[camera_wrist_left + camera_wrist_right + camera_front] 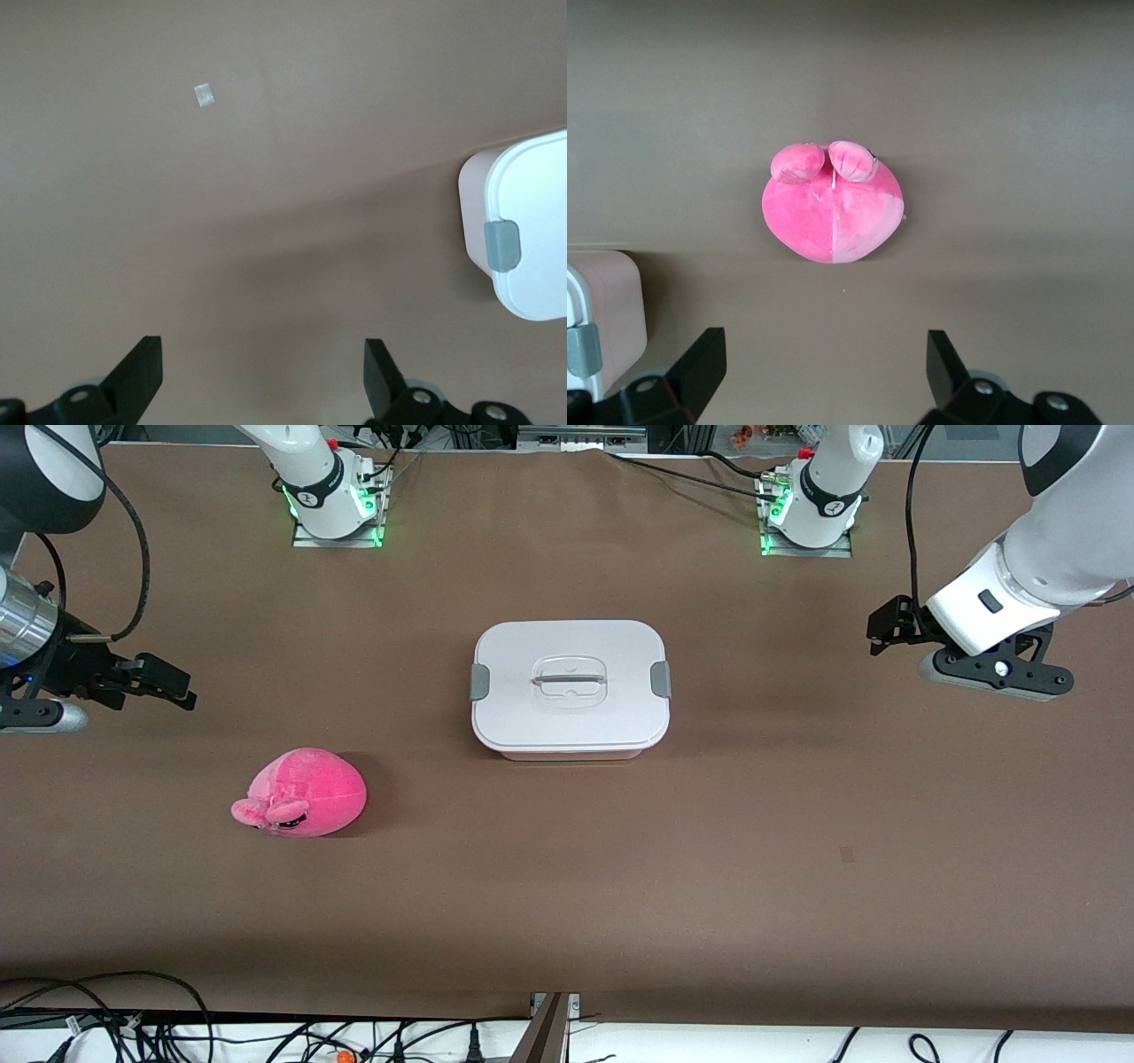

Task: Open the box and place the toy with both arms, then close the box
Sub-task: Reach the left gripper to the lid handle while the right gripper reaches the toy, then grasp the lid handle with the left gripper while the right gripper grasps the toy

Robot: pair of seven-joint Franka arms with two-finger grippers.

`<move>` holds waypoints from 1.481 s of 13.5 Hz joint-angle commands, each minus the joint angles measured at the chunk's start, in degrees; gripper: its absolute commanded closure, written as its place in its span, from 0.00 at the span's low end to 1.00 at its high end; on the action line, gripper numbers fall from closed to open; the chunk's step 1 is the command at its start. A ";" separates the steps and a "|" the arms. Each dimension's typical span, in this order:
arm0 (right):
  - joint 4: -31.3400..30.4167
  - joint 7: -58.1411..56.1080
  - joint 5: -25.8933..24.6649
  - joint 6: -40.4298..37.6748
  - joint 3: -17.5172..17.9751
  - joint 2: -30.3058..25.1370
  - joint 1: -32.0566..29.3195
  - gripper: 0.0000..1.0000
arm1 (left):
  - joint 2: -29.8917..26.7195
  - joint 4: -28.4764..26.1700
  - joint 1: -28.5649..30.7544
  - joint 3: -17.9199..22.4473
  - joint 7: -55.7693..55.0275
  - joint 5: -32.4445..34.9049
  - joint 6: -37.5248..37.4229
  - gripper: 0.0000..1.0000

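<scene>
The box (570, 686) stands at the middle of the table with its white lid on, grey clips at both ends and a recessed handle in the centre. The pink plush toy (301, 793) lies nearer the front camera, toward the right arm's end. My left gripper (889, 625) is open and empty in the air over bare table at the left arm's end; its wrist view (263, 363) shows one end of the box (532, 230). My right gripper (166, 682) is open and empty over the right arm's end; its wrist view (824, 363) shows the toy (833, 208) and a box corner (602, 301).
Both arm bases (332, 500) (811, 509) stand along the table edge farthest from the front camera. A small tape mark (846, 855) lies on the brown table; it also shows in the left wrist view (205, 95). Cables (133, 1027) hang along the near edge.
</scene>
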 commanded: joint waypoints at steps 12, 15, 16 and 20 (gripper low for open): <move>0.25 -0.56 -1.29 4.75 0.72 13.13 1.02 0.00 | 15.68 1.04 -15.99 -6.53 41.70 -5.04 4.55 0.00; -0.45 -0.29 -0.94 13.09 0.72 19.71 3.30 0.00 | 19.11 1.04 -22.67 -7.75 43.10 -5.31 20.42 0.00; -0.81 -0.29 -0.94 14.43 0.72 20.35 3.40 0.00 | 20.60 1.04 -24.70 -8.89 45.46 -5.22 23.98 0.00; -0.98 -0.56 -0.85 17.77 0.72 22.55 3.57 0.00 | 21.06 0.60 -25.69 -9.25 46.36 -5.31 27.17 0.05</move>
